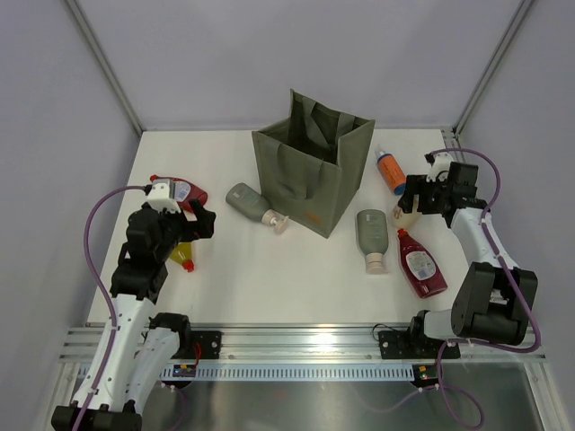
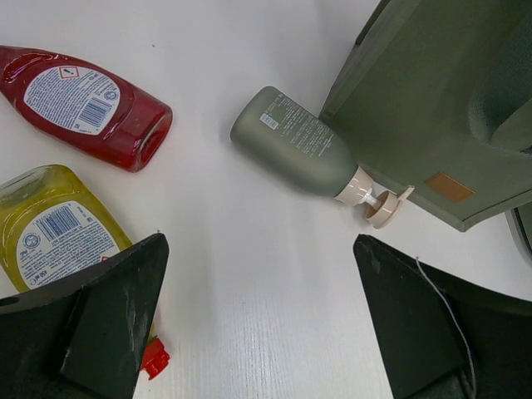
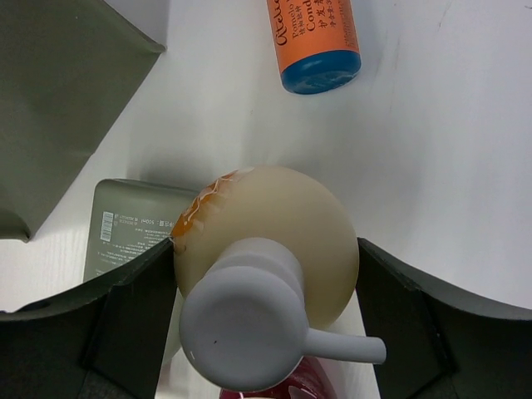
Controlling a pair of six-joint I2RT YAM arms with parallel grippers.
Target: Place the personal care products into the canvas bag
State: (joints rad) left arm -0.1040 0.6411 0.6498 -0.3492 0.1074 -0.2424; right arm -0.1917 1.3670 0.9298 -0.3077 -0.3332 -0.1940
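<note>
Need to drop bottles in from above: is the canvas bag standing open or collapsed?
Standing open: the canvas bag is upright in the top view, walls boxy, mouth gaping upward.

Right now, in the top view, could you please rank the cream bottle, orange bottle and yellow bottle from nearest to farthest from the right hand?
1. cream bottle, between the fingers of the right hand.
2. orange bottle, just beyond it, toward the back.
3. yellow bottle, far left side.

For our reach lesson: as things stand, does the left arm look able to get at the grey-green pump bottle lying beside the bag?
Probably yes: the left claw is open, nothing lies between it and the pump bottle, though its pump end crowds the canvas bag.
</note>
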